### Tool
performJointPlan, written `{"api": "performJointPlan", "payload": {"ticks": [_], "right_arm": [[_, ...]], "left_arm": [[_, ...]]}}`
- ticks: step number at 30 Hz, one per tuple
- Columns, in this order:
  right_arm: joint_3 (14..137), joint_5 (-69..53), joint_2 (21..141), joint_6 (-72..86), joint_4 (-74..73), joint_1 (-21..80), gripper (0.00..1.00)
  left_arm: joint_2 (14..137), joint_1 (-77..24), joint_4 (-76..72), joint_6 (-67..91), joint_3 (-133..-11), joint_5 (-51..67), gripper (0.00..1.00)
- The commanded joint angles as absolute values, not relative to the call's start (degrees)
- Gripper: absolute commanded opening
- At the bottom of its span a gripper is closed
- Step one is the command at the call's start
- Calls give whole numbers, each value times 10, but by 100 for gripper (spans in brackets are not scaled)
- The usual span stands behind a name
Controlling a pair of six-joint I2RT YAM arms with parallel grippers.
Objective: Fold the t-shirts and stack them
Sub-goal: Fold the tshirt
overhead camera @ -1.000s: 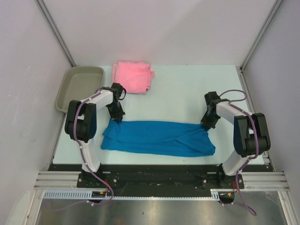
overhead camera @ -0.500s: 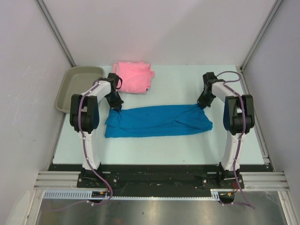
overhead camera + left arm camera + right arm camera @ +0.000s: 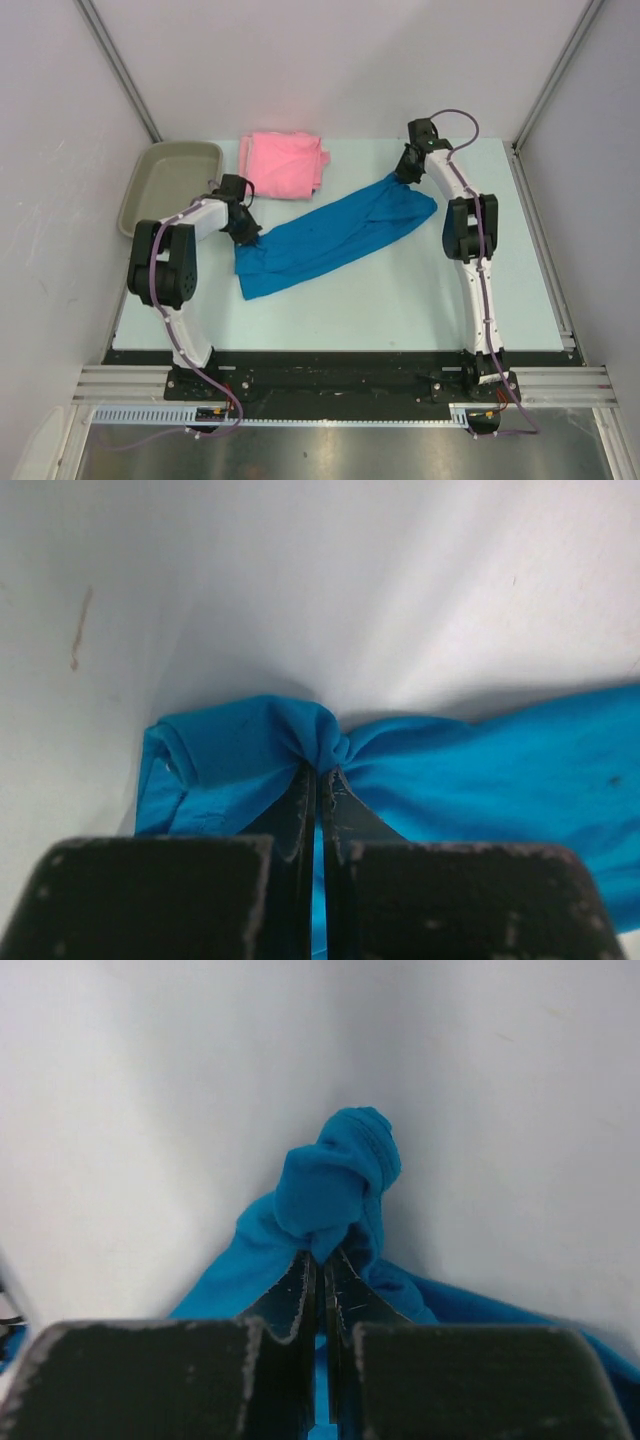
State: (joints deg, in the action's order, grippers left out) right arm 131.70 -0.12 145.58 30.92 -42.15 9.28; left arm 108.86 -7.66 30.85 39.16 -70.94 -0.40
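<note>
The blue t-shirt lies as a long folded band slanting from near left to far right on the table. My left gripper is shut on its left end, which bunches at the fingertips in the left wrist view. My right gripper is shut on its right end far back; the right wrist view shows a knot of blue cloth pinched there. The pink t-shirt lies folded at the back, just beyond the left gripper.
A grey-beige tray stands at the far left of the table. White walls close in the left, back and right sides. The right arm is stretched far forward along the right half.
The right gripper has carried the blue shirt's right end away from the near edge. The right end swung far back and left, the left end moved little, so the band now lies slanted.
</note>
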Motion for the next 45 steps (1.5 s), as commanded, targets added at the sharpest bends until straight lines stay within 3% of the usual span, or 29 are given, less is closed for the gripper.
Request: {"api": "performJointPlan", "payload": {"ticks": [1, 10, 17, 18, 21, 22, 23, 24, 27, 31, 36, 45], "right_arm": [[1412, -64, 1499, 296, -407, 112, 0], [1433, -127, 1530, 311, -318, 130, 0], [1435, -120, 1524, 306, -308, 131, 0], [1433, -119, 1517, 304, -307, 131, 5], [1419, -105, 1494, 289, -296, 131, 45], [1406, -98, 1487, 286, -288, 130, 53], [1398, -82, 1477, 280, -282, 129, 65], [1389, -75, 1466, 275, -275, 128, 85], [1327, -11, 1398, 245, -251, 130, 100], [1137, 120, 1194, 203, -158, 145, 100], [904, 185, 1002, 192, -144, 189, 100], [640, 53, 770, 351, -216, 369, 100]], "left_arm": [[1061, -127, 332, 421, -621, 15, 0], [981, -242, 320, 483, -534, 6, 0], [934, -259, 340, 497, -500, -38, 1], [929, -258, 348, 496, -501, -46, 4], [901, -258, 372, 497, -504, -73, 40], [893, -258, 391, 504, -508, -89, 86], [877, -258, 398, 506, -516, -94, 100], [868, -258, 402, 504, -521, -99, 100], [841, -258, 445, 494, -566, -136, 100], [810, -258, 483, 465, -617, -149, 100], [791, -258, 494, 415, -665, -136, 100], [766, -201, 494, 363, -712, -110, 100]]}}
